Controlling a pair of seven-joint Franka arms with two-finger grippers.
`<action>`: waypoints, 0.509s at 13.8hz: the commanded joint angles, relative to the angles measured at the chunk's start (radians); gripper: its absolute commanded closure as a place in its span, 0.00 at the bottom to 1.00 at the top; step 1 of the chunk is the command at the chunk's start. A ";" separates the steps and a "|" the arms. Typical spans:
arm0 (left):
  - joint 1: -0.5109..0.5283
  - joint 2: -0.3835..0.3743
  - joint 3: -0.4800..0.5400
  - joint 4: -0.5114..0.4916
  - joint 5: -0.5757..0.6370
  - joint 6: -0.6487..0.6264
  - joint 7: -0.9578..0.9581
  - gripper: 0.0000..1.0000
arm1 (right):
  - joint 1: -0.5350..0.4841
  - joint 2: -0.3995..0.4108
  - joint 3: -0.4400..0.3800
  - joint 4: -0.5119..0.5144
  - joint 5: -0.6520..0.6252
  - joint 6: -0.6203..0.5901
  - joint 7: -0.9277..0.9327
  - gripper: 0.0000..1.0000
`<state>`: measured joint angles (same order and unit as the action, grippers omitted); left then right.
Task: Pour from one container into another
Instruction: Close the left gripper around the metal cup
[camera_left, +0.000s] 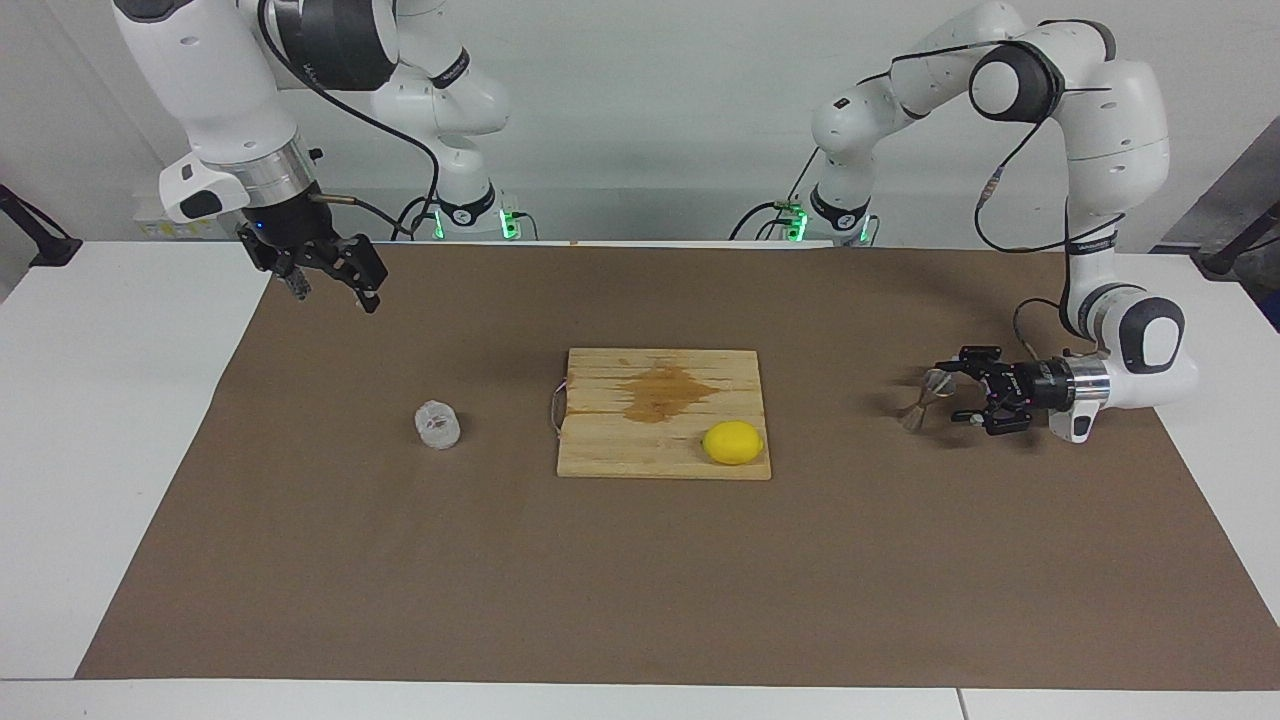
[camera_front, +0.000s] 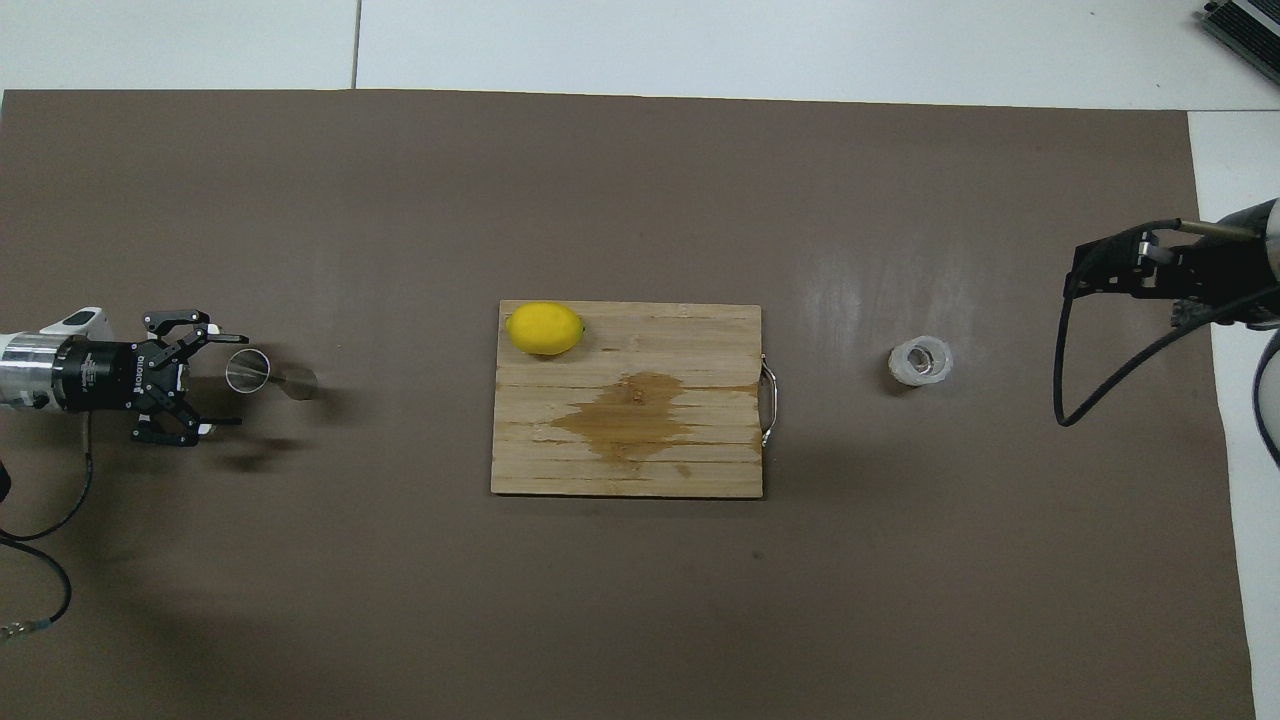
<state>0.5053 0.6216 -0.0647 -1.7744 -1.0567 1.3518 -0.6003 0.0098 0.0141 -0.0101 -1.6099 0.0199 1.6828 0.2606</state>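
Note:
The steel hourglass jigger (camera_left: 924, 396) stands on the brown mat toward the left arm's end; it also shows in the overhead view (camera_front: 268, 373). My left gripper (camera_left: 951, 393) lies low and level, open, with its fingertips reaching either side of the jigger's upper cone without closing on it; it also shows in the overhead view (camera_front: 238, 380). The clear bumpy cup (camera_left: 437, 424) stands upright toward the right arm's end, also seen in the overhead view (camera_front: 921, 361). My right gripper (camera_left: 335, 293) waits open and empty, raised over the mat's corner.
A wooden cutting board (camera_left: 600, 452) lies mid-table between cup and jigger, with a wet brown stain (camera_left: 665, 388) and a lemon (camera_left: 732, 442) on its corner. The board (camera_front: 700, 470) has a wire handle on the cup's side. The brown mat (camera_left: 640, 580) covers the table.

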 joint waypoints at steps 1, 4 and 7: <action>0.013 0.000 -0.023 -0.011 -0.028 -0.016 0.014 0.00 | -0.011 -0.011 0.007 -0.010 0.015 -0.006 0.006 0.00; 0.010 0.000 -0.023 -0.014 -0.040 -0.016 0.017 0.00 | -0.011 -0.011 0.007 -0.012 0.015 -0.006 0.006 0.00; 0.009 0.000 -0.023 -0.014 -0.042 -0.014 0.017 0.00 | -0.011 -0.011 0.007 -0.012 0.015 -0.006 0.006 0.00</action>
<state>0.5052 0.6216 -0.0846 -1.7745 -1.0796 1.3507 -0.5994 0.0098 0.0141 -0.0101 -1.6099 0.0199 1.6828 0.2606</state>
